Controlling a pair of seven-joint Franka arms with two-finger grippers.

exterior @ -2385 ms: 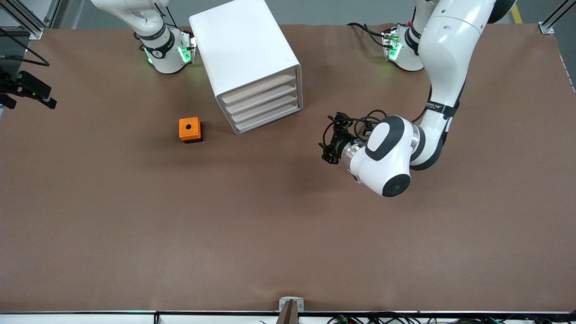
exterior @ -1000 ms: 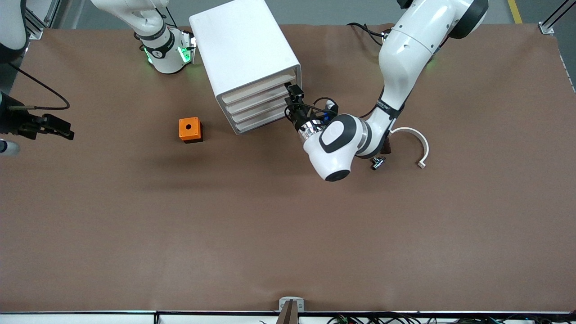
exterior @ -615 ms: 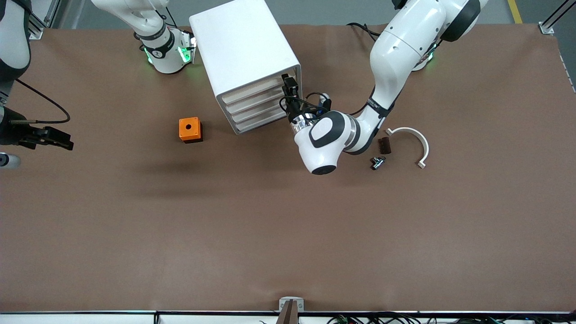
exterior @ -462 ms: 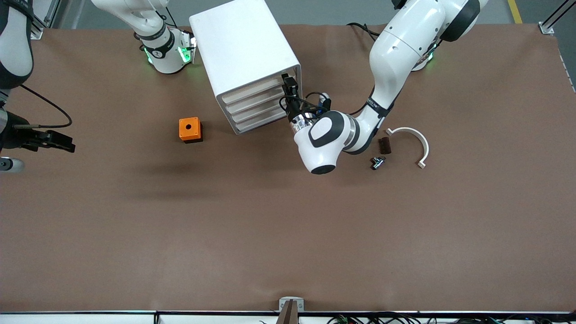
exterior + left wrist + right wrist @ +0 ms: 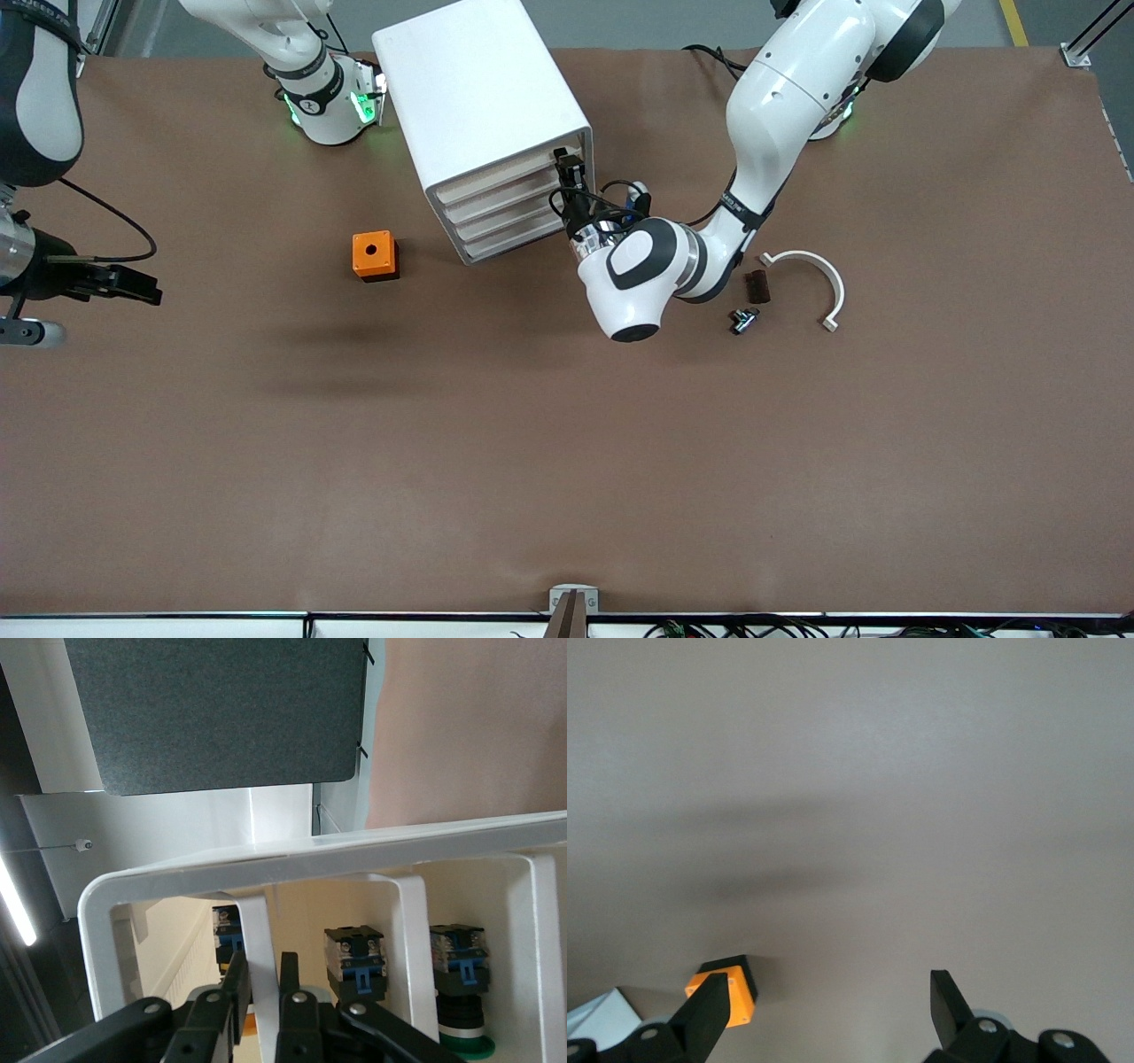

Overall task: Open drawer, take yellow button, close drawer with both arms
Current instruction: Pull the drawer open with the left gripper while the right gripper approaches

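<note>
Clamping the drawer (image 5: 509,177) front for pulling, the left gripper (image 5: 263,992) is shut; the right gripper (image 5: 824,1005) is held open over the table, moving.

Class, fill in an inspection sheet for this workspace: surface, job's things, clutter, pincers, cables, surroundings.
Surface: brown table.
Job's things: white cabinet; top drawer not pulled out; push-buttons seen through its handle.
Clutter: orange cube, white curved piece, two small dark parts.
Pincers: left pincer shut on the drawer's handle bar; right pincer open over the table, moving.
Cables: black wiring on left wrist.
Surroundings: grey floor with a yellow line, metal frame posts.
</note>
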